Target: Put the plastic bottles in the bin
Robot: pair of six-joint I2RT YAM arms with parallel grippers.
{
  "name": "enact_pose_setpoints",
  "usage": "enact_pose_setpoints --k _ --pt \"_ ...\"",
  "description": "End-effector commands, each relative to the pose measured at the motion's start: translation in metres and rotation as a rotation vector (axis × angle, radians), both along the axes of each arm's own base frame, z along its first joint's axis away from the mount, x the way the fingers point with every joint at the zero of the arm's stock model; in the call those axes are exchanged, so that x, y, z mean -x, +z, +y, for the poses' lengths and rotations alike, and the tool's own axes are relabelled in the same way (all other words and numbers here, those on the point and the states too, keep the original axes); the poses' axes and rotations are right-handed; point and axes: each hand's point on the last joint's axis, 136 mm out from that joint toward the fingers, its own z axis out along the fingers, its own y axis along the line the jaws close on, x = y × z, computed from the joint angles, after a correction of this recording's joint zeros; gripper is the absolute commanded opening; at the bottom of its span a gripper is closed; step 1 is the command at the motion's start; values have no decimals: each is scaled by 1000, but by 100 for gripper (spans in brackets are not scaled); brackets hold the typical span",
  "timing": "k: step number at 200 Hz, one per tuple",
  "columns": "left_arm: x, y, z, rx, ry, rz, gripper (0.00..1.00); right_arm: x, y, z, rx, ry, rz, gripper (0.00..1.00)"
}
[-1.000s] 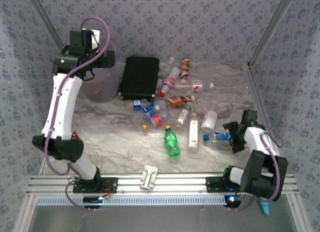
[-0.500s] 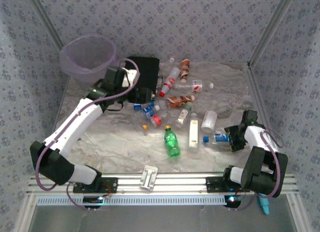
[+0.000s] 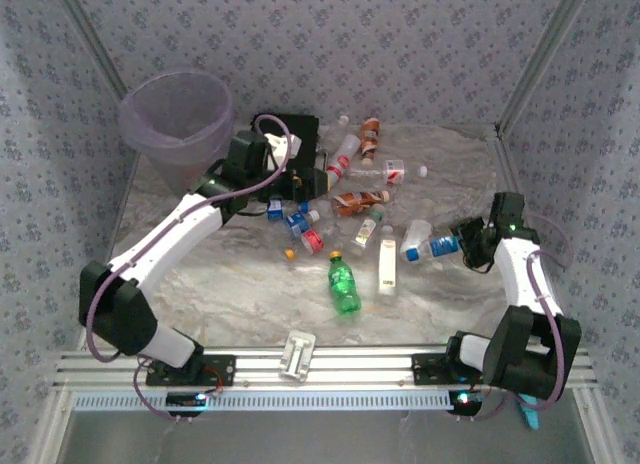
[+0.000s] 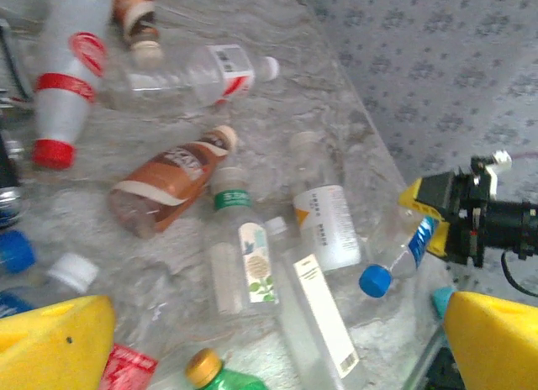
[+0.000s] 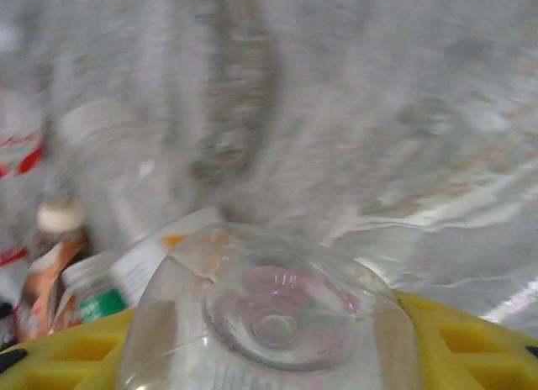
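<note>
Right gripper (image 3: 470,246) clamps the blue-capped bottle (image 3: 432,249) by its base; a slippery, end-on hold may let it drop before reaching the bin (image 3: 165,134), far left. Left gripper (image 4: 273,344) hangs open above remaining bottles (image 3: 360,197).

Looks like a robot lab test cell. My 2 arm bases (image 3: 185,369) are bolted side by side to an alu rail (image 3: 340,369) at the near edge of the table (image 3: 230,284), w/ a purple cable (image 3: 97,294) looped along my left arm (image 3: 170,239). Alu struts (image 3: 535,69) frame the booth. The walls (image 3: 400,44) on 3 sides are one flat repeat-pattern backdrop. The table has a marble-look cover. Bottles (image 3: 345,284) lie strewn across it, w/ a bin (image 3: 178,119) at the far left corner.
</note>
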Motion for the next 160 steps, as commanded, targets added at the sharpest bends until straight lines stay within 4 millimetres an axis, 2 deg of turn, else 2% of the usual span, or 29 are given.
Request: enact_pose_setpoints --k 1,17,36,40,42,48,70,94,113,160 --pt "11 17 -28 114 -132 -16 100 -20 49 27 84 238 -119 61" --pt "19 18 -42 135 -209 -10 100 -35 77 57 130 436 -206 62" --pt "30 17 -60 140 -287 -14 100 -51 104 90 143 581 -285 56" --pt "34 16 -64 136 -305 -18 100 -52 104 98 132 611 -288 56" --pt "34 14 -66 133 -310 -18 100 -56 113 101 135 623 -311 55" --pt "38 13 -70 125 -327 -25 100 -60 122 111 134 658 -332 55" --pt "44 11 -86 95 -357 -73 100 -70 133 150 133 785 -344 55" --pt "42 6 -99 64 -356 -87 100 -77 140 189 44 869 -380 56" --pt "37 -4 -104 37 -350 -78 100 -80 146 208 0 902 -404 56" --pt "29 -21 -109 -21 -331 -63 97 -85 150 226 -51 917 -425 57"
